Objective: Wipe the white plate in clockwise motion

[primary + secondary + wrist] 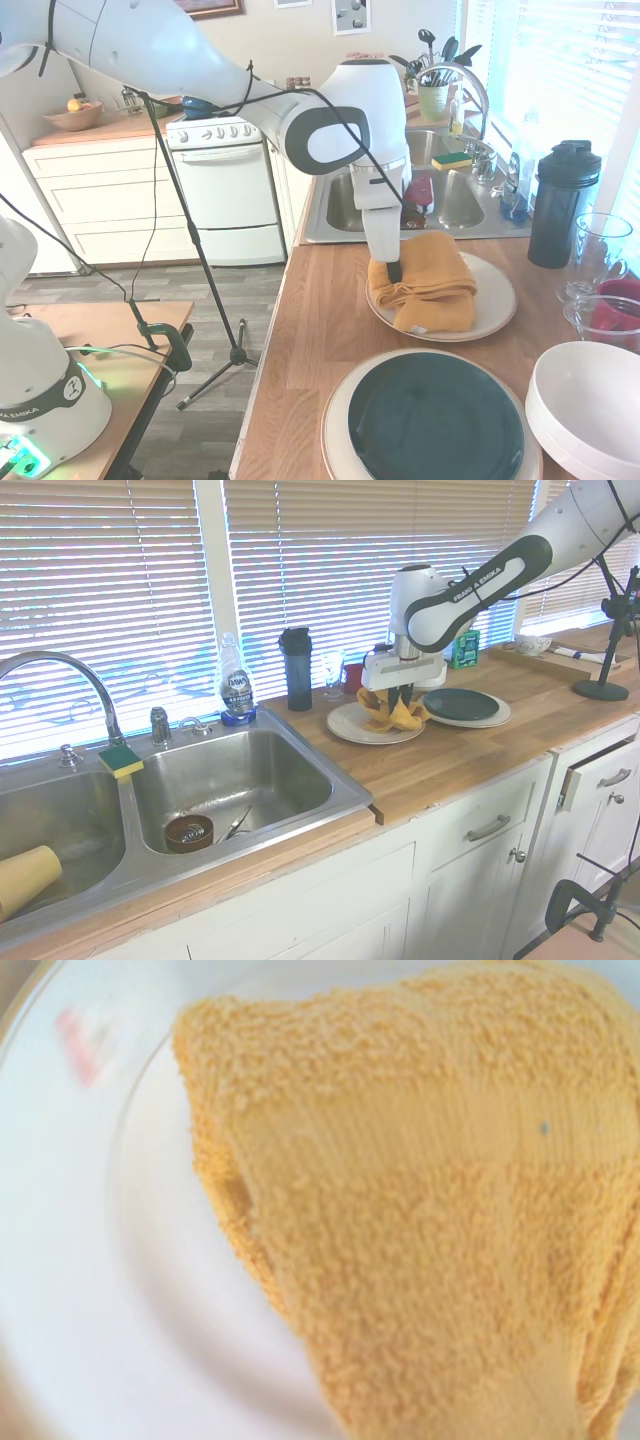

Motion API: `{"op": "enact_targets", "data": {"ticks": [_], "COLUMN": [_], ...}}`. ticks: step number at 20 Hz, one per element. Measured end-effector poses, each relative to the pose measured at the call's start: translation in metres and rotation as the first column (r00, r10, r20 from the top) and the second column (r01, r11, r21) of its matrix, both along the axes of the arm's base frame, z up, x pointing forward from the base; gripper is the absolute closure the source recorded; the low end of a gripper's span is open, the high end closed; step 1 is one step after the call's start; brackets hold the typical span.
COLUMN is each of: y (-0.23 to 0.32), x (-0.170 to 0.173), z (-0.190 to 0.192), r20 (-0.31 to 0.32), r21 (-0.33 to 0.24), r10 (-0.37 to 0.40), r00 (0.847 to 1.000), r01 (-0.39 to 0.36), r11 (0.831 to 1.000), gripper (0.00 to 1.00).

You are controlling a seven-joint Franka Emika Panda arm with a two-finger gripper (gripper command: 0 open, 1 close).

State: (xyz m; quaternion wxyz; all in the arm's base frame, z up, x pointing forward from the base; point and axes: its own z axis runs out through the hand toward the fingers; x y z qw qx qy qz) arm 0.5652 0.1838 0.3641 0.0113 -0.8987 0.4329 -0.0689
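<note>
On the wooden counter (320, 330) beside the sink (240, 770), gripper (393, 272) apparently pinched on the yellow cloth (425, 280) mid-wipe over the white plate (495, 300); next, sweep clockwise along the rim.

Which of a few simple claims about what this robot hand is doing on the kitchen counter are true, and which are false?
1. The hand grips a mustard-yellow terry cloth. True.
2. The cloth lies on the round cream dinner plate. True.
3. The cloth covers the whole cream plate. False: bare plate shows on the side toward the dark shaker bottle.
4. The larger white plate with a dark green centre sits in the steel sink. False: it sits on the wooden counter, beside the cream plate.
5. A deep white bowl stands on the counter beside the green-centred plate. True.
</note>
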Motion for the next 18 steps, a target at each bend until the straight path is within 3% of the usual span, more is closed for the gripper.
{"op": "enact_targets", "data": {"ticks": [10, 18], "y": [0.059, 0.081], "x": [-0.026, -0.001], "z": [-0.010, -0.016], "r20": [-0.010, 0.003], "r21": [0.022, 0.047], "r10": [0.034, 0.036], "r00": [0.999, 0.999], "r01": [-0.034, -0.036], "r11": [0.999, 0.998], "gripper": [1.00, 1.00]}}
